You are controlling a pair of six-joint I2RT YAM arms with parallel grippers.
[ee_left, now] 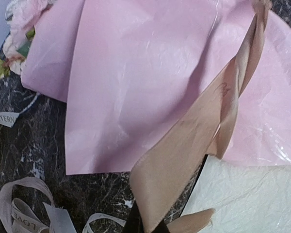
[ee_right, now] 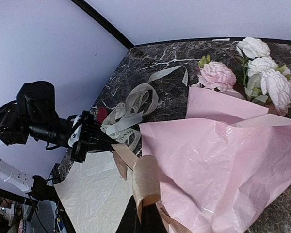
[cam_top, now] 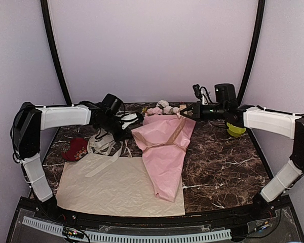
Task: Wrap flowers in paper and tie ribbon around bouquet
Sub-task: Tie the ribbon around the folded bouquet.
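The bouquet (cam_top: 164,157) lies mid-table, a pink paper (ee_right: 233,160) cone with its narrow end toward the front. The pink and cream flowers (cam_top: 162,107) show at its far, wide end, and in the right wrist view the flowers (ee_right: 262,73) sit top right. The tan ribbon (cam_top: 169,137) crosses the cone. My left gripper (cam_top: 137,120) is at the cone's left edge, shut on one stretch of ribbon (ee_left: 199,131). My right gripper (cam_top: 184,112) is at the cone's upper right, shut on a loop of ribbon (ee_right: 148,182). In the wrist views, the left gripper (ee_left: 148,225) and right gripper (ee_right: 144,216) show only dark finger bases.
A cream-beige sheet (cam_top: 111,187) lies at the front left, partly under the cone. A cream-white ribbon tangle (cam_top: 104,142) and a red object (cam_top: 76,148) sit behind it. A yellow-green bowl (cam_top: 236,130) stands under the right arm.
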